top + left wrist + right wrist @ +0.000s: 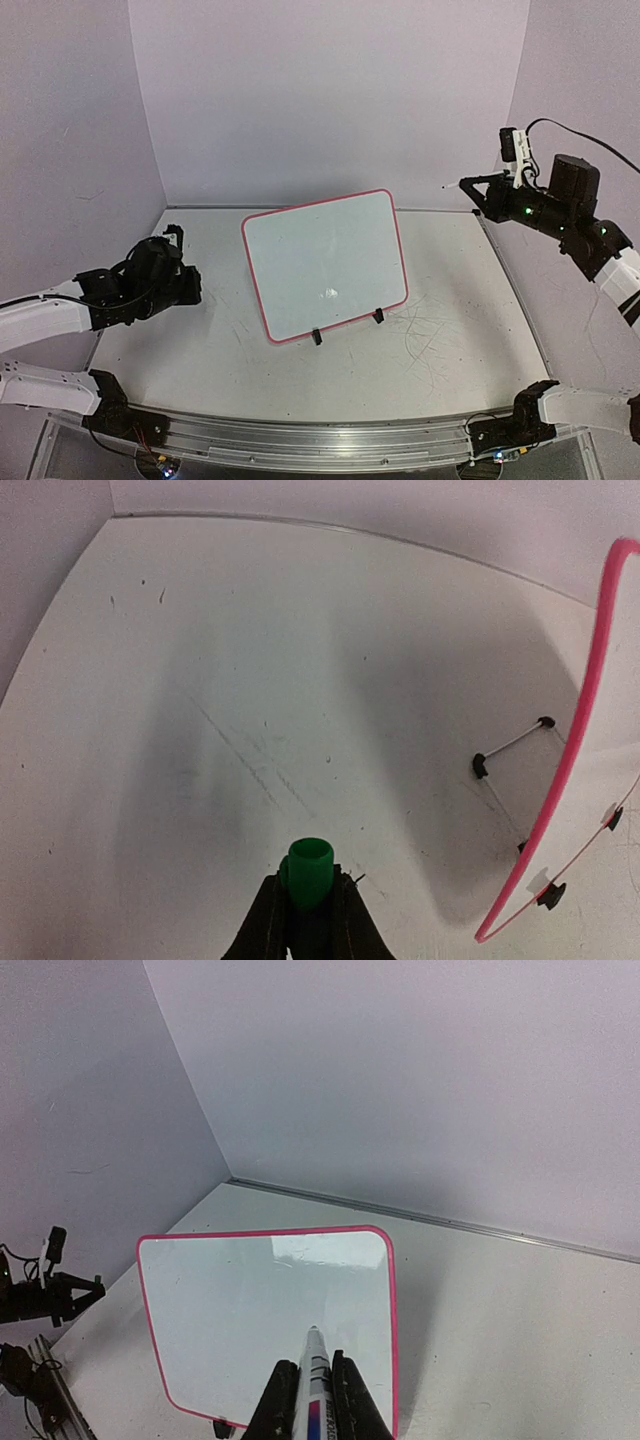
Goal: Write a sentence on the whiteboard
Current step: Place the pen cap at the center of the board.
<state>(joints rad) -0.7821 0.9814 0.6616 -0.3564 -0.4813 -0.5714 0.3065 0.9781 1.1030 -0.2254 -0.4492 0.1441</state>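
Showing blank whiteboard [325, 265] propped tilted on surface [450, 330] by clip feet [317, 337] | right tool [312, 1365] clamped on marker [316, 1390], high, well right of whiteboard | left tool [305, 888] pinching green cap [307, 865] | whiteboard likely light, tippable: press gently, hold marker mid-barrel.

White arm links [40, 325] with black joints [575, 185], small green lights [526, 211], seemingly one black cable [580, 133].

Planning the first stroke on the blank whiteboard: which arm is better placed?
Right. The right gripper is shut on an uncapped marker, with its tip aimed at the blank whiteboard. The left gripper holds only the green cap, off beside the board's edge.
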